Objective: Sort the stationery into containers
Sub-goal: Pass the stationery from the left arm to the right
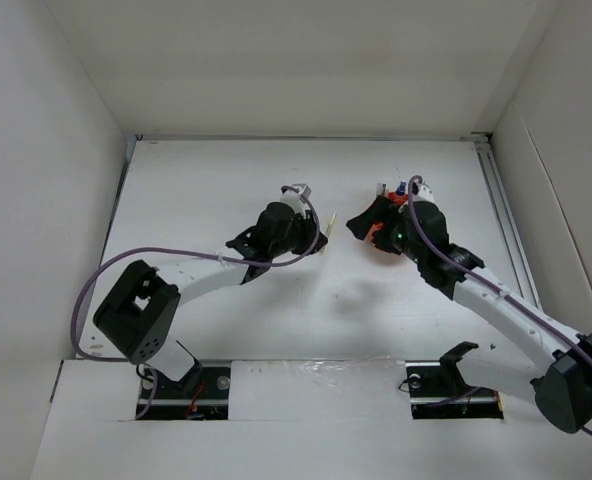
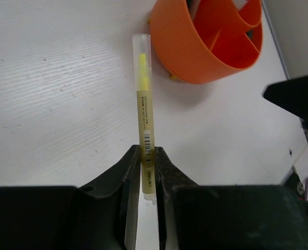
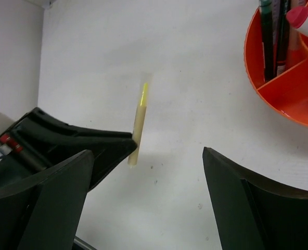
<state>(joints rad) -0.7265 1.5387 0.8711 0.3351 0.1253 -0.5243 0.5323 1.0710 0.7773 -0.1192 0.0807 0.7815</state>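
Note:
My left gripper [image 2: 148,152] is shut on the rear end of a pale yellow highlighter [image 2: 143,99] with a clear cap, held above the table and pointing toward the orange tub [image 2: 195,49]. In the top view the left gripper [image 1: 314,238] and highlighter [image 1: 327,224] are just left of the tub [image 1: 377,243]. My right gripper [image 3: 149,174] is open and empty beside the tub [image 3: 279,91], facing the highlighter [image 3: 139,125]. It covers most of the tub in the top view [image 1: 368,224]. The tub holds dark pens [image 3: 272,36] and a white red-tipped stick [image 3: 302,18].
White walls enclose the table on three sides, and a rail [image 1: 506,220] runs along the right edge. The right gripper's black body [image 2: 299,99] shows at the right of the left wrist view. The left gripper [image 3: 81,146] shows in the right wrist view.

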